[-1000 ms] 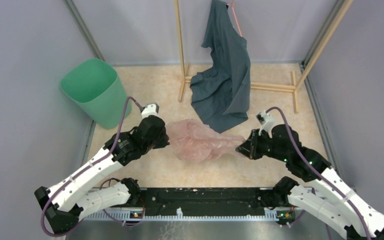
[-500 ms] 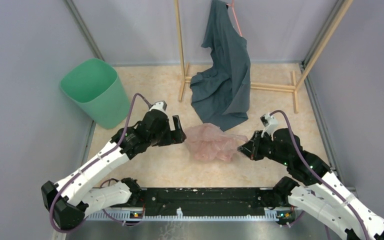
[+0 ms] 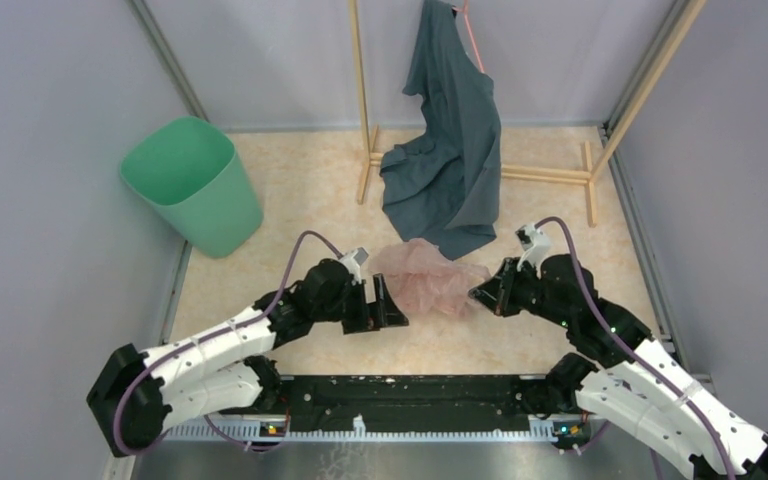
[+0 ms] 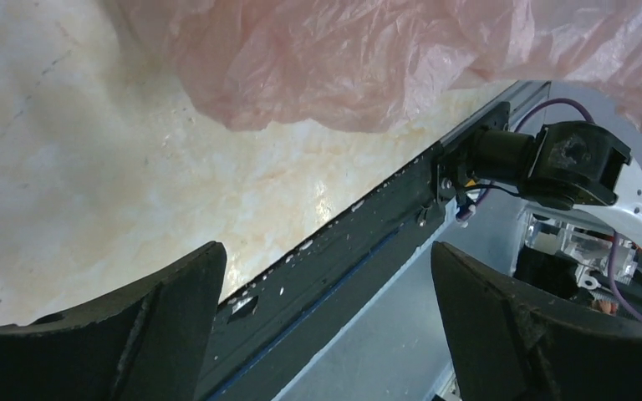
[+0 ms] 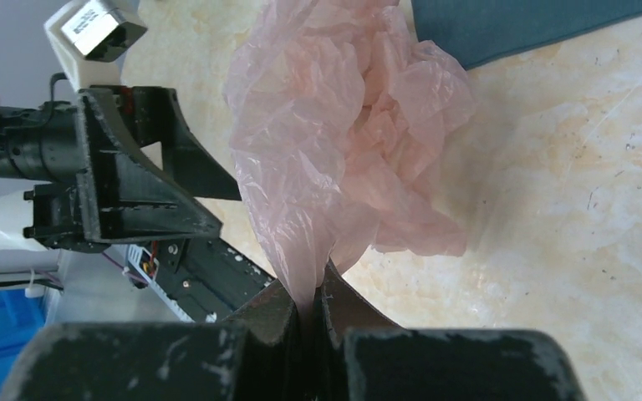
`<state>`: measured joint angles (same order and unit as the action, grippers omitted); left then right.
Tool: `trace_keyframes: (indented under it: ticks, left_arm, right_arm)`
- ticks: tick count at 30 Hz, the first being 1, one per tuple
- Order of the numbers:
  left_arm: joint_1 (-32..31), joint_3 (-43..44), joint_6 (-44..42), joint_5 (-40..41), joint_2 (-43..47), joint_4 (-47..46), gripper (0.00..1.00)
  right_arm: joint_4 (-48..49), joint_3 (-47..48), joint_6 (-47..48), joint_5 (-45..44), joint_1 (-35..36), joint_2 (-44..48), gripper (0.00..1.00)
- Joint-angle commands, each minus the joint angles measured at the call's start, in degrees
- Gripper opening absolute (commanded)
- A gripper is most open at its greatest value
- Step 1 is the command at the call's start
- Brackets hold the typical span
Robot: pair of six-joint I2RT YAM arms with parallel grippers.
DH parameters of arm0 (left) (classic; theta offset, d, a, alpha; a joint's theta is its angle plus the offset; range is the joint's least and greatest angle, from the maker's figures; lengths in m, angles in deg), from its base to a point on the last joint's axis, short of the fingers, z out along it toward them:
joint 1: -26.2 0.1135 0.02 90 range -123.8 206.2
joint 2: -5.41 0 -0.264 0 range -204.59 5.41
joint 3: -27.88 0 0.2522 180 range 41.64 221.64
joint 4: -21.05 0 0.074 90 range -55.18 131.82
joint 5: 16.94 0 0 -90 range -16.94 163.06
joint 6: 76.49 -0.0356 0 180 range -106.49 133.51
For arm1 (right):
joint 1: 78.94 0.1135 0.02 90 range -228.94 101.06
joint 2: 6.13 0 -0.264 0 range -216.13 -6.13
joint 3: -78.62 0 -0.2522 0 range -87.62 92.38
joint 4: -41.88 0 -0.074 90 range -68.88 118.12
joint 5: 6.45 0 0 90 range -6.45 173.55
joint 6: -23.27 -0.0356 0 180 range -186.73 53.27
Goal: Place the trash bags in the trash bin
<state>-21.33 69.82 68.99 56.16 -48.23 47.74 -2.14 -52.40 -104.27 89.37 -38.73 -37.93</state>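
Beige marbled tabletop (image 3: 300,180): the left gripper (image 3: 390,303) has let go, jaws wide beside the pink trash bag (image 3: 428,278); the right gripper (image 3: 476,293) pinches its edge, far from the green trash bin (image 3: 192,185).

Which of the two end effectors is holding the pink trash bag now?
The right end effector: its jaws are shut on a pinch of the trash bag. The left end effector stands open beside the bag, with nothing between its fingers.
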Motion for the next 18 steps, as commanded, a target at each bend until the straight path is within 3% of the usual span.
trace_keyframes:
  ticks: [1, 4, 11, 13, 18]
  left_arm:
    - [-1.1, 3.5, 1.0, 3.1, -7.7, -9.7, 0.98]
    - [-1.1, 5.6, 0.0, 3.0, -14.5, -14.7, 0.98]
    - [-1.1, 10.8, -2.3, 12.2, -23.4, -12.0, 0.93]
    - [-1.1, 11.5, -2.1, 12.5, -24.9, -12.2, 0.82]
    - [-0.9, 14.0, -2.7, 17.3, -25.3, -6.0, 0.31]
  right_arm:
    - [3.1, -0.8, -0.6, 0.7, -0.4, 0.8, 0.0]
    - [3.0, -1.1, -1.0, 1.0, -0.3, 1.5, 0.0]
    - [1.9, -0.5, -0.8, 1.3, -0.3, 1.9, 0.0]
    - [1.6, -0.5, -0.8, 1.1, -0.3, 2.0, 0.0]
    - [1.2, -0.1, -0.7, 0.9, -0.3, 2.1, 0.0]
